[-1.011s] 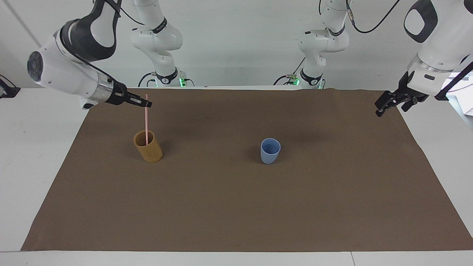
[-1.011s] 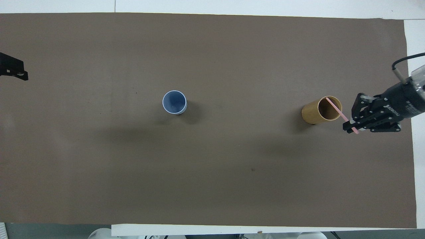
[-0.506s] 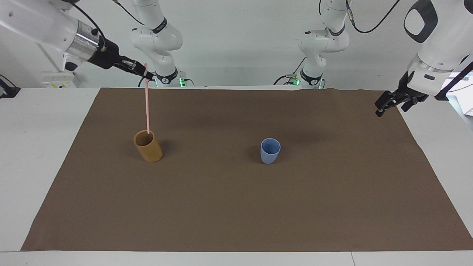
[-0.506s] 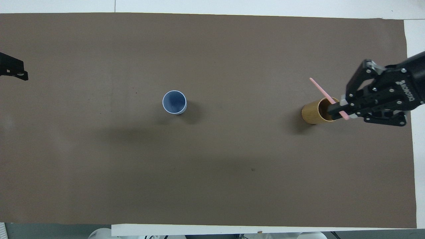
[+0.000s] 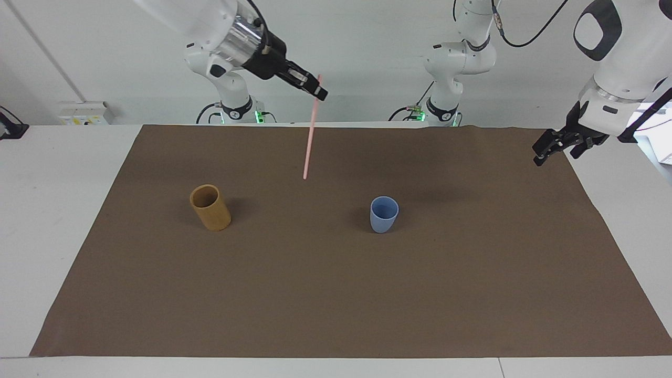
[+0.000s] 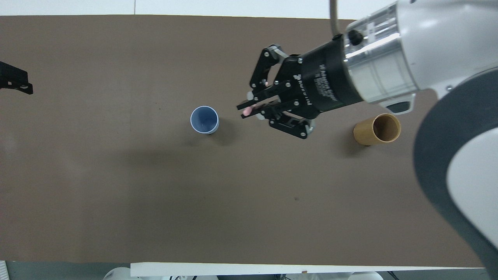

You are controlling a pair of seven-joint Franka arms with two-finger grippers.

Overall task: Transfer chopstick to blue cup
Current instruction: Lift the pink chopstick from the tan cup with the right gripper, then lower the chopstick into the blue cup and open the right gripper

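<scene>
**Chopstick aloft, blue cup next**

The wooden cup point(image 5: 210, 207) stands empty. My right gripper point(image 5: 320, 93) pinches the chopstick point(image 5: 311, 134) by its top, hanging nearly upright above the brown mat point(image 5: 336, 294); the blue cup point(image 5: 384, 213) lies toward my left arm's end. My left gripper point(image 5: 546, 147) waits, fingers apart, over that edge.

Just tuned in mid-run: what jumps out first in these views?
The right gripper, up in the air over the mat between the two cups, shut on the pink chopstick, which hangs nearly upright. The blue cup stands mid-mat, the wooden cup toward the right arm's end. The left gripper waits open at its own end.
</scene>
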